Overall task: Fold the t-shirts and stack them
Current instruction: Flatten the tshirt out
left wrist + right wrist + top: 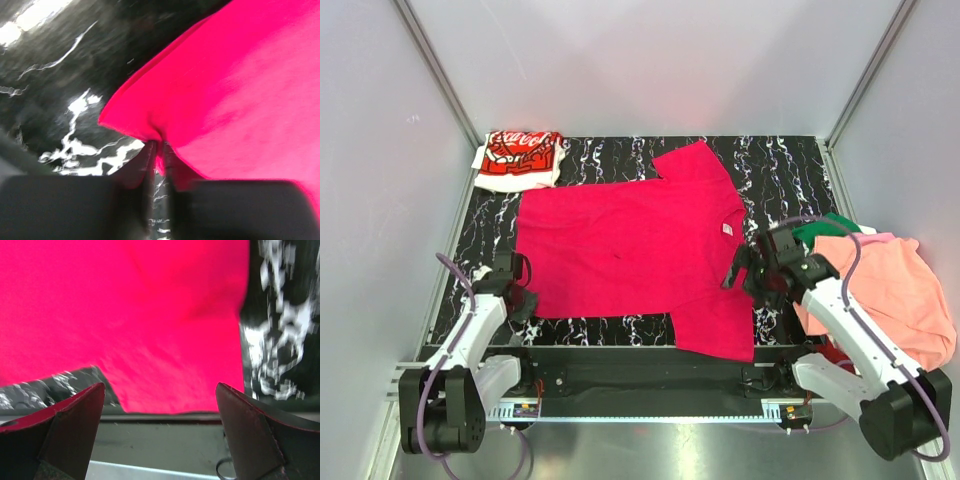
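Crimson-pink t-shirt (630, 255) corner pinched in low left jaws; right jaws hover spread.

At least four t-shirts (630, 250); two hands (523, 290).

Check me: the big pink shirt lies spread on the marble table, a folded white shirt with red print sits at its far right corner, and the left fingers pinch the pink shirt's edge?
Wrong corner: the top view shows the folded white shirt at the far left. The pink shirt does lie spread on the table, the left fingers pinching its edge.
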`<state>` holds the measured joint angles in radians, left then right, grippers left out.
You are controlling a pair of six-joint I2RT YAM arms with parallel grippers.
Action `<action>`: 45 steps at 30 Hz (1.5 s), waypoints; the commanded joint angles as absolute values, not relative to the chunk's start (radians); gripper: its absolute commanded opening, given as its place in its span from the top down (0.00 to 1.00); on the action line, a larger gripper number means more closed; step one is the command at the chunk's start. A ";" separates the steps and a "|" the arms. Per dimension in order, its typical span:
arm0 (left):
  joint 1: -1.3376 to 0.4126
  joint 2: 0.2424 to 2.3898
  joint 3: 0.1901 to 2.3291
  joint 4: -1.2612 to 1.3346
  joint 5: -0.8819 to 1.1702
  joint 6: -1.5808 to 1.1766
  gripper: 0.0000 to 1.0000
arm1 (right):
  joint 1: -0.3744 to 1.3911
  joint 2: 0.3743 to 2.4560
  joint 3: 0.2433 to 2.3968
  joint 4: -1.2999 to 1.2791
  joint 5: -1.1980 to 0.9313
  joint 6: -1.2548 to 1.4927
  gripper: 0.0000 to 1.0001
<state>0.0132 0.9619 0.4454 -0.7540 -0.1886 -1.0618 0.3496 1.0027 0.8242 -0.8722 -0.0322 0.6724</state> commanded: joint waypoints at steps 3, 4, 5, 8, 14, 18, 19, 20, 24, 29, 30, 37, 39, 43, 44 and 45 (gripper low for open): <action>0.012 1.002 0.478 -0.566 -0.236 -0.994 1.00 | 0.504 0.922 0.657 -0.956 -0.058 0.920 0.00; 0.015 1.014 0.495 -0.557 -0.242 -0.979 1.00 | 0.565 0.916 0.638 -0.959 -0.058 0.946 0.00; 0.024 1.020 0.508 -0.555 -0.251 -0.953 1.00 | 0.599 0.911 0.611 -0.963 -0.054 0.972 0.00; 0.119 1.038 0.540 -0.508 -0.186 -0.884 1.00 | 0.676 0.904 0.578 -0.973 -0.045 1.035 0.00; 0.267 1.150 0.630 -0.450 -0.118 -0.821 1.00 | 0.680 0.974 0.531 -0.897 -0.045 1.017 0.03; 0.313 1.225 0.686 -0.402 -0.077 -0.837 1.00 | 0.680 1.048 0.538 -0.829 -0.047 0.991 0.10; 0.316 1.268 0.699 -0.391 -0.065 -0.844 1.00 | 0.681 1.070 0.538 -0.793 -0.054 0.986 0.12; 0.316 1.287 0.719 -0.385 -0.039 -0.854 1.00 | 0.681 1.080 0.538 -0.781 -0.060 0.983 0.12; 0.314 1.350 0.703 -0.328 -0.006 -0.884 1.00 | 0.692 1.141 0.545 -0.707 -0.078 0.939 0.17; 0.314 1.364 0.661 -0.285 0.035 -0.897 1.00 | 0.709 1.200 0.517 -0.586 -0.139 0.887 0.20; 0.313 1.367 0.660 -0.285 0.038 -0.894 1.00 | 0.709 1.210 0.514 -0.571 -0.144 0.884 0.23; 0.313 1.338 0.675 -0.314 0.028 -0.873 1.00 | 0.712 1.246 0.489 -0.488 -0.163 0.862 0.71; 0.313 1.325 0.684 -0.331 0.029 -0.862 1.00 | 0.710 1.215 0.492 -0.512 -0.150 0.857 0.90; 0.313 1.269 0.680 -0.376 0.067 -0.842 1.00 | 0.712 1.108 0.518 -0.625 -0.101 0.873 1.00; 0.311 1.252 0.673 -0.389 0.078 -0.832 1.00 | 0.712 1.077 0.529 -0.662 -0.069 0.891 1.00; 0.310 1.215 0.660 -0.405 0.095 -0.825 1.00 | 0.712 1.015 0.543 -0.699 -0.054 0.903 1.00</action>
<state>0.3096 1.3029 0.6628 -0.3817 0.0402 -0.8600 0.7124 1.1316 0.4973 -0.6415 -0.1753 0.8803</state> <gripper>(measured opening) 0.012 0.018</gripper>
